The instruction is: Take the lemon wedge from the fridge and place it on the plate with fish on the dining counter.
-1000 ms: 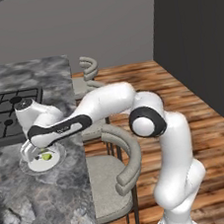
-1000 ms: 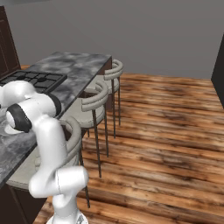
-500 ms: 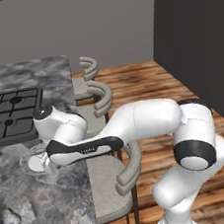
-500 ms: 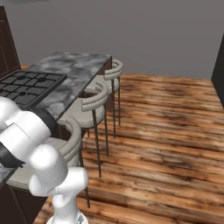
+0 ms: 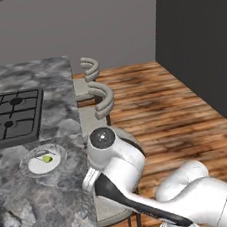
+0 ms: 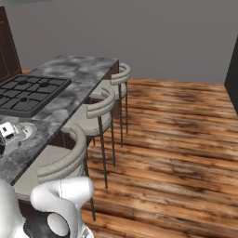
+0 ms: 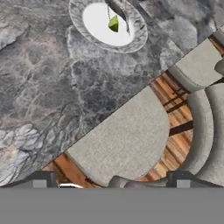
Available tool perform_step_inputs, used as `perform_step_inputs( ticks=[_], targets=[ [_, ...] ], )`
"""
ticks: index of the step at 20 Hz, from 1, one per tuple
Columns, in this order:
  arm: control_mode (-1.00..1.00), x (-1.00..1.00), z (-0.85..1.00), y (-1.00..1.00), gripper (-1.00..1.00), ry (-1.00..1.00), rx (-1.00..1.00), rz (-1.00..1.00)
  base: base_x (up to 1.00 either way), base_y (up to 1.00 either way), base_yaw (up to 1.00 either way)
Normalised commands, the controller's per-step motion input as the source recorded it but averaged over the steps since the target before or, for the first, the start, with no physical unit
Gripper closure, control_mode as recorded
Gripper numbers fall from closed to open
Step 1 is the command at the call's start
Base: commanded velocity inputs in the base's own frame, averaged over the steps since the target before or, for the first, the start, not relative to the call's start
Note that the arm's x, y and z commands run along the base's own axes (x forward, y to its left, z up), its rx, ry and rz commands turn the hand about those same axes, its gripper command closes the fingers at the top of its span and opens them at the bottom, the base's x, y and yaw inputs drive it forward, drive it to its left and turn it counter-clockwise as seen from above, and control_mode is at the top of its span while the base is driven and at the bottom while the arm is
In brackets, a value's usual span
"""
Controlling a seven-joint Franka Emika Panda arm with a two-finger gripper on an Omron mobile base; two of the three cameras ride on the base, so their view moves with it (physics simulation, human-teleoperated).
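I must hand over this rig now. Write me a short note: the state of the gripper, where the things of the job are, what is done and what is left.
Gripper: open and empty, off the counter edge above a grey stool seat.
Lemon wedge: lies on the plate, apart from the gripper.
Plate: on the dining counter, near the black cooktop. A dark grey fish lies on it near the wedge.
Done: the wedge is on the plate and let go.
Left: nothing on the wedge, it seems; just bring the arm to rest.
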Motion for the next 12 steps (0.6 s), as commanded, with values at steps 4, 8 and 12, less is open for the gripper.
perform_step_inputs(
  ticks=[4,8,12],
  targets=[
    [-1.0,-1.0,0.28,-1.0,-1.0,-0.49,0.01,0.0,0.0,0.0,0.0],
    [-1.0,-0.96,1.0,-1.0,-1.0,-0.25,0.34,-0.16,0.0,0.0,0.0],
    [-1.0,-0.88,1.0,-1.0,-1.0,-0.44,0.11,-0.08,0.0,0.0,0.0]
  ],
)
